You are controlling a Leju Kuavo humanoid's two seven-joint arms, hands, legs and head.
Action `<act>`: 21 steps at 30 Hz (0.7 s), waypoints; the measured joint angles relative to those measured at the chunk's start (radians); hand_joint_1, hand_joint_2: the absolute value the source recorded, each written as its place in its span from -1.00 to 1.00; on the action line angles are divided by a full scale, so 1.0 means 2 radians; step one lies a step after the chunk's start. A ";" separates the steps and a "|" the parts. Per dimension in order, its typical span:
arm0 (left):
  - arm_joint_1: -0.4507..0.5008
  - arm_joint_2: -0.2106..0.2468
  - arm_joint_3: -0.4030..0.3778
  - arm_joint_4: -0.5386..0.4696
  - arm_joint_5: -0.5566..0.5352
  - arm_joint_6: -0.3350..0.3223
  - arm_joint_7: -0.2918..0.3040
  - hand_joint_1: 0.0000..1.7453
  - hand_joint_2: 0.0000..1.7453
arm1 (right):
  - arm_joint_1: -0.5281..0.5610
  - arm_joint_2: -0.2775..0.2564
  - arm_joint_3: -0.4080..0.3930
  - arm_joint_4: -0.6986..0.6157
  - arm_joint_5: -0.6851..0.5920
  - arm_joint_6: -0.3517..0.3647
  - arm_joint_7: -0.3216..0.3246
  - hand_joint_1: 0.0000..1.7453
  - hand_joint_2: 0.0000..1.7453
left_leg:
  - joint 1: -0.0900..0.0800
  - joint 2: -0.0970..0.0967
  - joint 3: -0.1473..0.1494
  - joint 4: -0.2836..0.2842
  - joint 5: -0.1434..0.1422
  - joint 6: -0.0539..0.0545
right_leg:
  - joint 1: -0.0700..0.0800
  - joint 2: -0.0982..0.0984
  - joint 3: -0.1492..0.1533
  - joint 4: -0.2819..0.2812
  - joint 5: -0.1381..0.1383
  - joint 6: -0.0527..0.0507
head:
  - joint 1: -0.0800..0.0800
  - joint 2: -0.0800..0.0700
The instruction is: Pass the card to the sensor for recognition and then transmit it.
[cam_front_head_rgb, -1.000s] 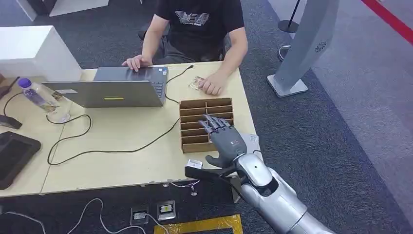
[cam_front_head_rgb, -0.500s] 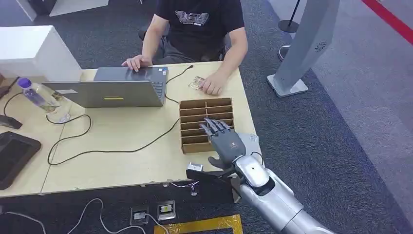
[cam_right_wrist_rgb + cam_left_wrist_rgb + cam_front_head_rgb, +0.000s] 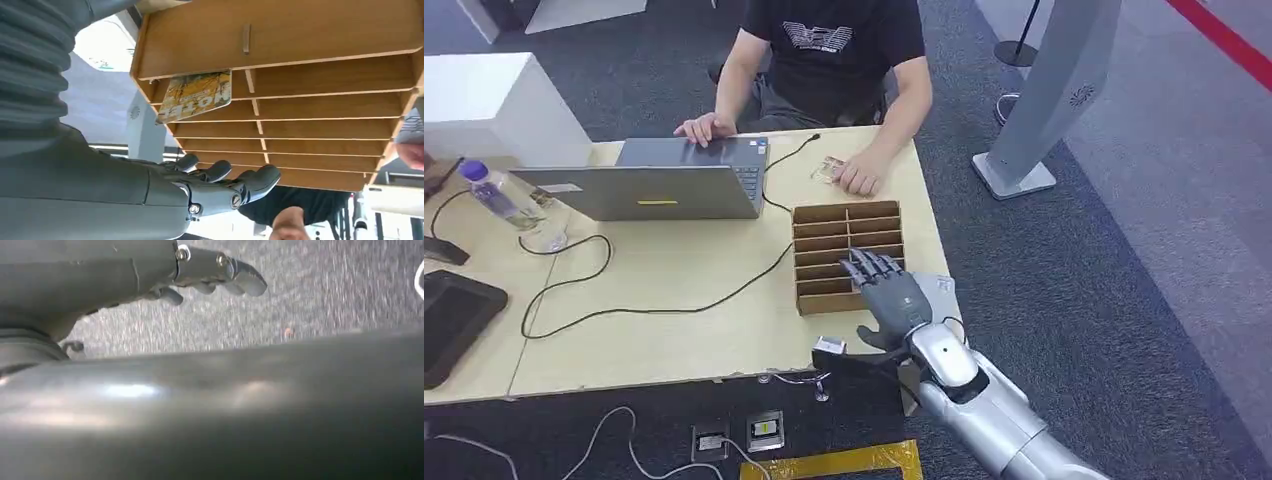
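Your robot's right hand (image 3: 889, 295) is hovering over the near right corner of the slotted brown wooden card rack (image 3: 847, 256), fingers spread and straight, holding nothing. In the right wrist view the same hand (image 3: 220, 187) is reaching with its dark fingertips (image 3: 265, 176) apart, just short of the rack's (image 3: 320, 90) dividers and not touching them.

The card you are after, a yellow printed card with large white lettering (image 3: 196, 95), is sitting in one of the rack's slots beside the near end wall, leaning out past the divider edge. The right hand is near it but clearly apart from it.

Your left hand (image 3: 210, 275) is hanging over grey speckled carpet (image 3: 320, 295), its fingers curled loosely with nothing between them; you cannot tell from this angle whether they are fully closed.

The rack is standing on the pale wooden counter (image 3: 674, 310). Across the counter a person in a black T-shirt (image 3: 844, 50) is sitting, one hand on the grey open laptop (image 3: 649, 180) and the other hand (image 3: 860, 176) resting on a small clear object just beyond the rack. A black cable (image 3: 654, 305) is looping across the counter, and a clear plastic bottle with a purple cap (image 3: 499, 197) is standing at the far left. A tall grey floor stand (image 3: 1049, 90) is standing on the carpet to the right.
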 joint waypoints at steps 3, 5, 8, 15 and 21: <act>0.000 0.004 -0.002 0.000 -0.001 -0.002 0.000 -1.00 -1.00 | -0.002 0.000 0.000 0.011 0.001 -0.011 0.007 -1.00 1.00 | 0.000 0.000 0.000 0.000 0.000 0.000 | 0.000 0.000 0.000 0.000 0.000 0.000 | 0.000 0.000; 0.000 0.005 -0.003 0.000 -0.003 -0.004 0.000 -1.00 -1.00 | -0.002 0.000 0.000 0.019 0.001 -0.017 0.010 -1.00 1.00 | 0.000 0.000 0.000 0.000 0.000 0.000 | 0.000 0.000 0.000 0.000 0.000 0.000 | 0.000 0.000; 0.000 0.006 -0.004 0.000 -0.003 -0.005 0.000 -1.00 -1.00 | -0.002 0.000 -0.001 0.025 0.001 -0.022 0.014 -1.00 1.00 | 0.000 0.000 0.000 0.000 0.000 0.000 | 0.000 0.000 0.000 0.000 0.000 0.000 | 0.000 0.000; 0.000 0.010 -0.007 0.000 -0.004 -0.006 0.000 -1.00 -1.00 | -0.002 -0.002 -0.009 0.035 0.001 -0.023 0.023 -1.00 1.00 | 0.000 0.000 0.000 0.000 0.000 0.000 | 0.000 0.000 0.000 0.000 0.000 0.000 | 0.000 0.000; 0.000 0.010 -0.007 0.000 -0.004 -0.006 0.000 -1.00 -1.00 | -0.002 -0.002 -0.012 0.038 -0.001 -0.023 0.023 -1.00 1.00 | 0.000 0.000 0.000 0.000 0.000 0.000 | 0.000 0.000 0.000 0.000 0.000 0.000 | 0.000 0.000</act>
